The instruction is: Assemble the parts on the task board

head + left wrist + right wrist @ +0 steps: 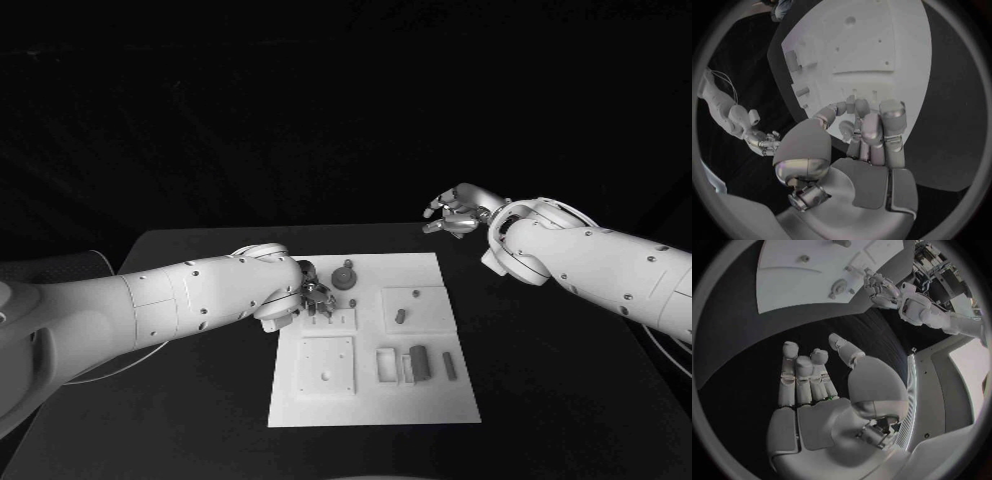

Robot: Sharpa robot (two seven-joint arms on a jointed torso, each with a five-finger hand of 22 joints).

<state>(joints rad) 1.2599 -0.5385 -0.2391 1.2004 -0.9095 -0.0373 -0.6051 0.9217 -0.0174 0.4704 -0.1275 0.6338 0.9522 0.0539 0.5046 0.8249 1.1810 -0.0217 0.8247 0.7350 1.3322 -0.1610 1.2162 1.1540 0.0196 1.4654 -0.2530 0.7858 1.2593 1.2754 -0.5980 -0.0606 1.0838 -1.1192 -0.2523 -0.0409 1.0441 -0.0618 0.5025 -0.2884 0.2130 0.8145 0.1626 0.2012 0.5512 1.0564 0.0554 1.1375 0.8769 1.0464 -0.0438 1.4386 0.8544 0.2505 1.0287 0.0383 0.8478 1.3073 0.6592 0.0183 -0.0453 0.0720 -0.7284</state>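
Observation:
The white task board [433,400] lies in the middle of the black table. My left hand [313,297] hangs over the board's left edge, its fingers [879,120] curled with their tips close together just above the white surface [879,50]. Whether they hold a part is hidden. A round grey part [343,274] stands just beyond that hand, and it also appears in the right wrist view [839,288]. My right hand [460,214] hovers past the board's far right corner, fingers [801,372] spread and palm bare.
Small grey parts lie on the board: one short piece [401,315] in a square recess, and two upright bars [420,361] [449,365] beside a rectangular frame [387,365]. A square recessed plate [327,365] sits at the near left. Bare black table surrounds the board.

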